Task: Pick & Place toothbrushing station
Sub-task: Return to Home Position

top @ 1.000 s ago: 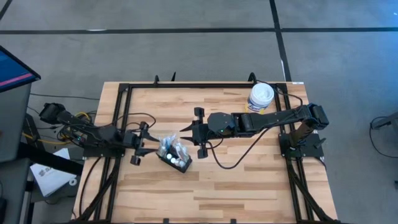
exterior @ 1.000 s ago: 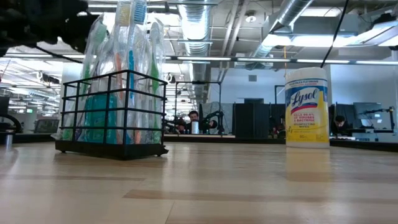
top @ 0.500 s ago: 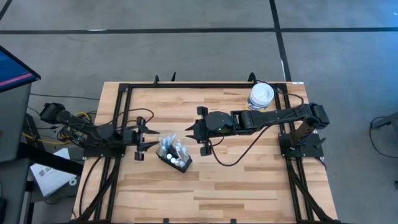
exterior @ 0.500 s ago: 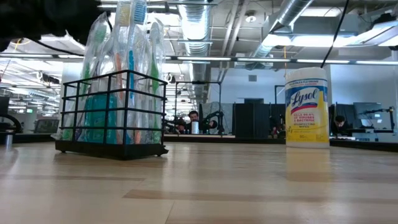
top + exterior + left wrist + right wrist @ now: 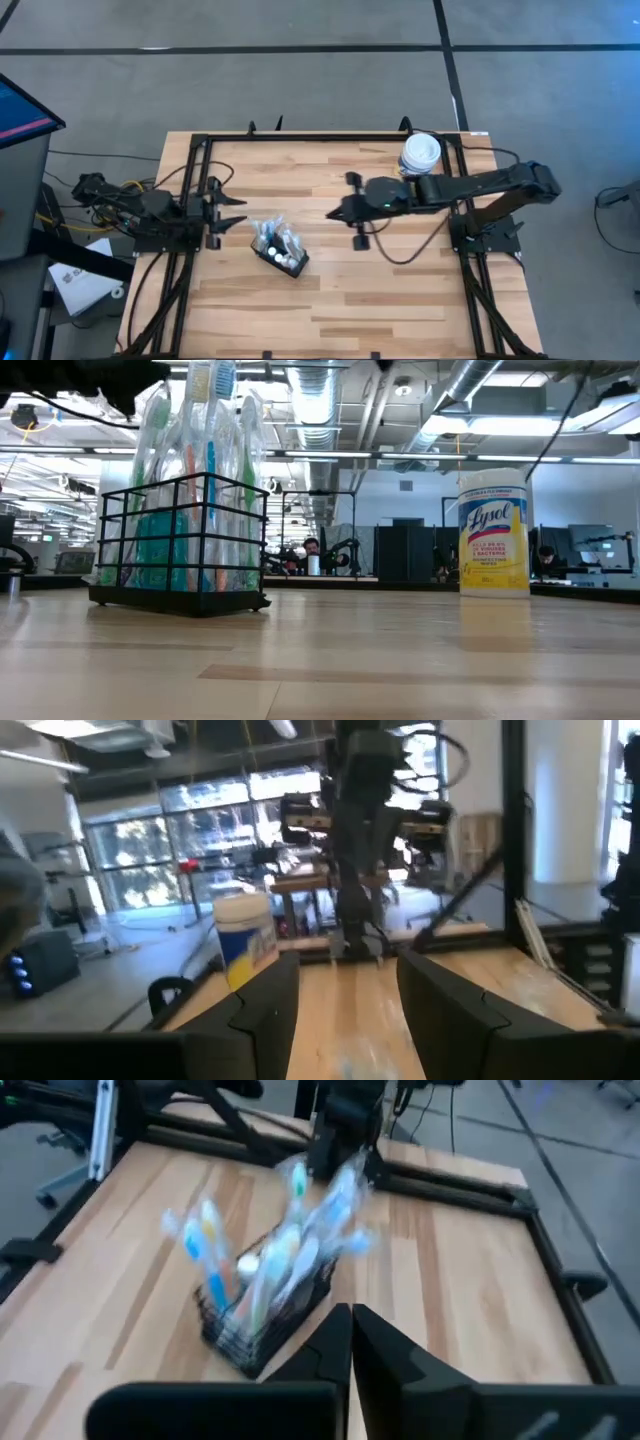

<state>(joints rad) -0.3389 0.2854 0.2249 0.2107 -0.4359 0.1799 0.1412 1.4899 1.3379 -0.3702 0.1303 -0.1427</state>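
The toothbrushing station (image 5: 279,248), a black wire basket, stands on the table (image 5: 400,300) between my two arms, nearer my left one, with packaged toothbrushes (image 5: 211,450) upright in its compartments and reaching well above its rim; it looks full, so I judge the loading done and nothing left for me to carry. My left fingers (image 5: 224,212) hang just beside the station on its left-arm side, part open with only bare wood between them; open like that they cannot catch a brush head. My right fingers (image 5: 336,214) are on the station's other side, well apart from it, pressed together and holding nothing; closed, they make a slim point that passes the tall brushes cleanly. The yellow wipes canister (image 5: 420,155) stands far beyond the station near my right arm's base, clear of both arms; I take this for the start of folding both arms home.
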